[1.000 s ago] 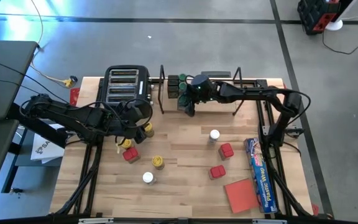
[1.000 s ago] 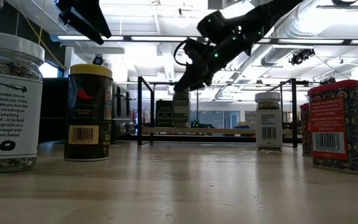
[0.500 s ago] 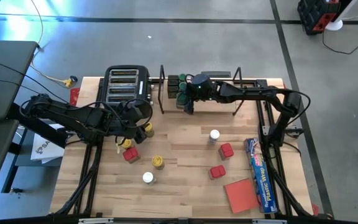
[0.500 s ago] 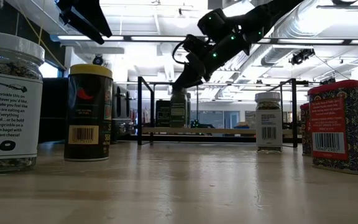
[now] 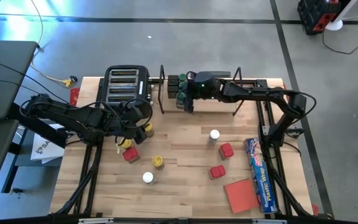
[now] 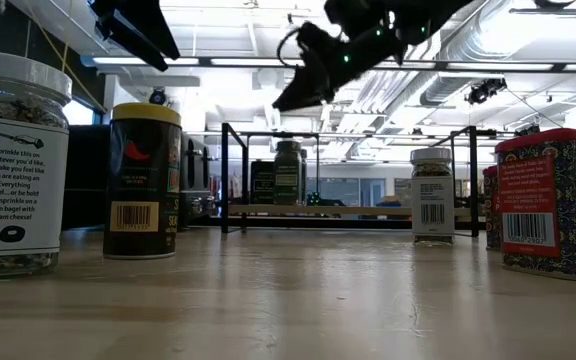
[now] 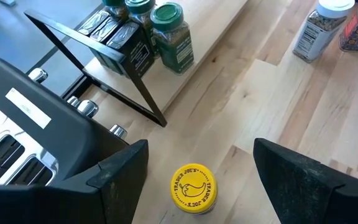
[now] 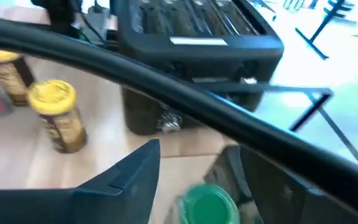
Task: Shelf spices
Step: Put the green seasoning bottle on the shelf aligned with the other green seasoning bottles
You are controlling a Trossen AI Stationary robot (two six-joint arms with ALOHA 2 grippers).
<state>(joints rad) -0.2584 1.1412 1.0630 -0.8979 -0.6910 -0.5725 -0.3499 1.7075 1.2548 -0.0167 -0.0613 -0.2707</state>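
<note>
**Trainee:** Where is each hand, and what is it carrying?

**Operator:** I am holding the right hand [image 6: 293, 88] above the left end of the shelf [image 5: 216, 104], at the far edge of the desk [image 5: 185, 146]. Its fingers are spread and carrying nothing. Directly beneath it a green-lidded jar [image 6: 288, 173] is standing upright on the shelf board, beside the dark square tins [image 7: 114, 46].

**Trainee:** And the left?

**Operator:** I am hovering the left hand [image 7: 197, 171], fingers wide, over a yellow-lidded jar [image 7: 193, 187] near the toaster [image 5: 127, 86].

**Trainee:** How should this step be done well?

**Operator:** I am judging that the right hand should clear the shelf's top rod before swinging out toward the loose white-lidded jar [image 5: 214, 135] and red tins [image 5: 226, 150]. The left should descend centred on the yellow lid, so that closing does not tip the jar.
</note>
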